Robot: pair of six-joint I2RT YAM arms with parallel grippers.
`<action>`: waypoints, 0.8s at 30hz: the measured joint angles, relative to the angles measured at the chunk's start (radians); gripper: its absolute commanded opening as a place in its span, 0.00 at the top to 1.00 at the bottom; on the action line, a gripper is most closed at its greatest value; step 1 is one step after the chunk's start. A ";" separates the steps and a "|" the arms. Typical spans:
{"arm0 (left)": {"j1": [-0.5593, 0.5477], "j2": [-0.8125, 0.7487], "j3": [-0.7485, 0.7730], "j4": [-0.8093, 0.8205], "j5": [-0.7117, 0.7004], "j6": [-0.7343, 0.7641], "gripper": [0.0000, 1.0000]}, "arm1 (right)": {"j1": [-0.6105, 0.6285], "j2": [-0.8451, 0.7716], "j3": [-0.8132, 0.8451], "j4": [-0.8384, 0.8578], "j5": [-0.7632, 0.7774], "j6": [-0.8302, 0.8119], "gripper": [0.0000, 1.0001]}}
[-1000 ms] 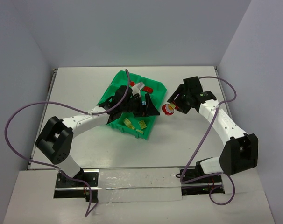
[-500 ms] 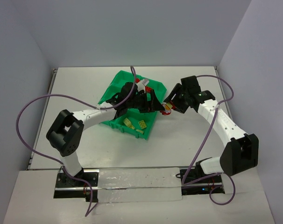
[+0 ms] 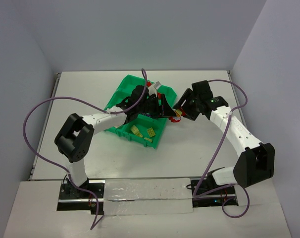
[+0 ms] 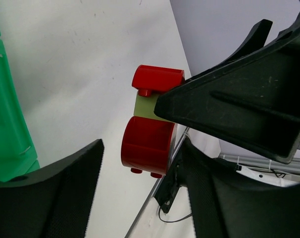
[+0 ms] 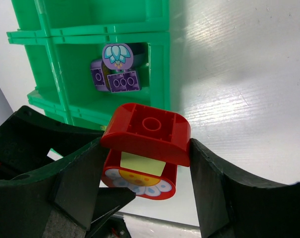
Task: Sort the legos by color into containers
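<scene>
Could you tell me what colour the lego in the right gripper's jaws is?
The lego is red with a pale yellow middle, clearest in the right wrist view.

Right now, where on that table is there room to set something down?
Bare tabletop lies left of the green tray, toward the edge, and in the near strip between tray and arm bases. Crowded: the tray's right side, where the left gripper and right gripper meet around a red brick.
</scene>
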 measured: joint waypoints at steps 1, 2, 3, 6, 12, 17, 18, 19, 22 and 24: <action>0.000 0.000 0.001 0.001 0.001 0.000 0.41 | 0.000 0.000 0.000 0.000 -0.001 0.000 0.59; 0.000 0.000 0.001 0.002 0.003 0.000 0.44 | 0.000 0.000 0.000 0.000 -0.003 0.000 0.59; 0.000 0.000 0.001 0.002 0.006 0.000 0.45 | 0.000 0.000 0.000 0.000 -0.005 0.000 0.59; 0.000 0.000 0.002 0.002 0.018 0.001 0.50 | 0.000 0.000 0.000 0.002 -0.014 0.003 0.60; 0.003 0.000 0.011 -0.001 0.042 -0.003 1.00 | -0.001 0.000 0.000 0.010 -0.022 0.008 0.37; 0.009 0.000 0.024 -0.021 0.063 0.005 1.00 | -0.002 0.001 -0.004 0.037 -0.051 -0.001 0.11; 0.009 0.000 0.029 -0.027 0.071 0.009 1.00 | -0.002 0.003 -0.006 0.045 -0.065 -0.010 0.11; 0.010 0.000 0.032 -0.036 0.076 0.016 1.00 | -0.002 0.005 -0.008 0.056 -0.078 -0.019 0.10; 0.016 0.000 0.037 -0.052 0.098 0.040 1.00 | -0.003 0.009 -0.010 0.071 -0.109 -0.050 0.10; 0.027 -0.003 0.036 -0.059 0.124 0.063 1.00 | -0.003 0.009 -0.010 0.079 -0.130 -0.073 0.10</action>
